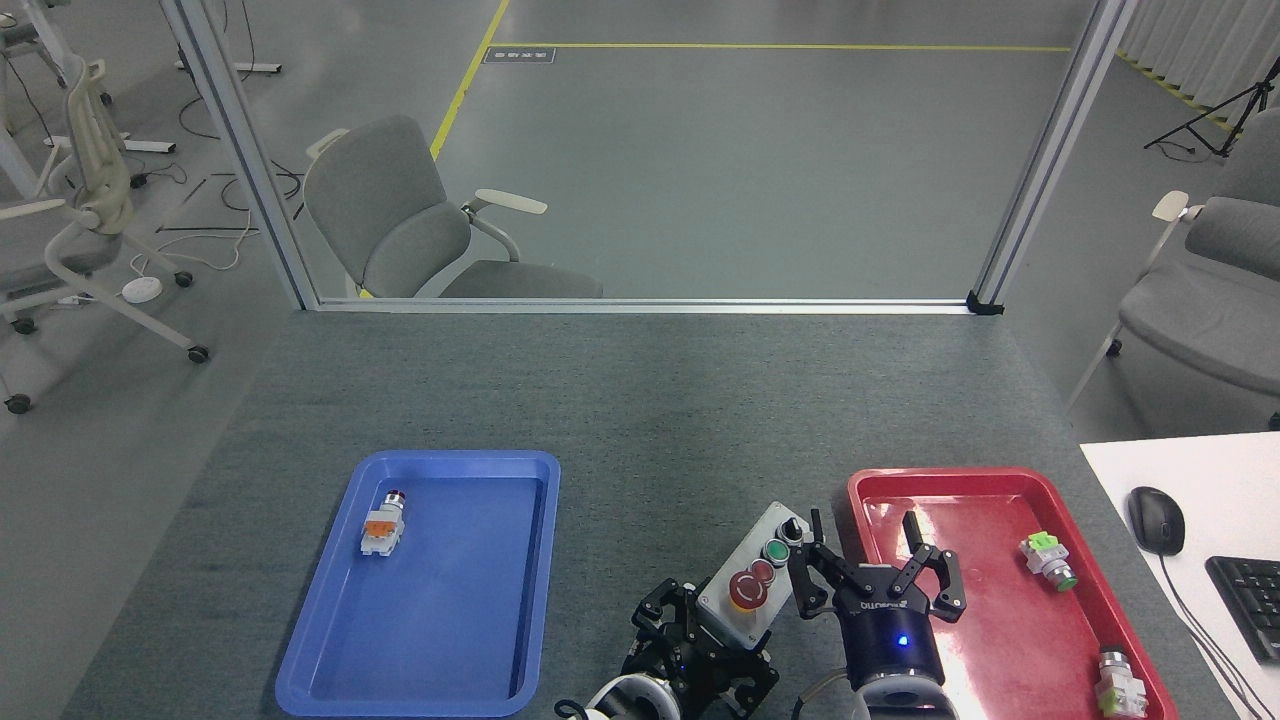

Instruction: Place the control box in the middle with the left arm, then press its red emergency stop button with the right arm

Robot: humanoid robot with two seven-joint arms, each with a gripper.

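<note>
Head view: my left gripper (700, 640) is clamped on the near end of the oblong light grey plastic control box (752, 585), between the blue plastic tray (330, 640) and the red plastic tray (1000, 485). My right gripper (868, 575) is spread wide beside it.

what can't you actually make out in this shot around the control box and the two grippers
Head view only:
- Left gripper: dark and bunched at the control box's near end; whether it is clamped there is unclear.
- Box's near end: hidden by that gripper.
- Both arms: cut off by the bottom edge.
- Red emergency stop button: arrow marks too small.
</note>
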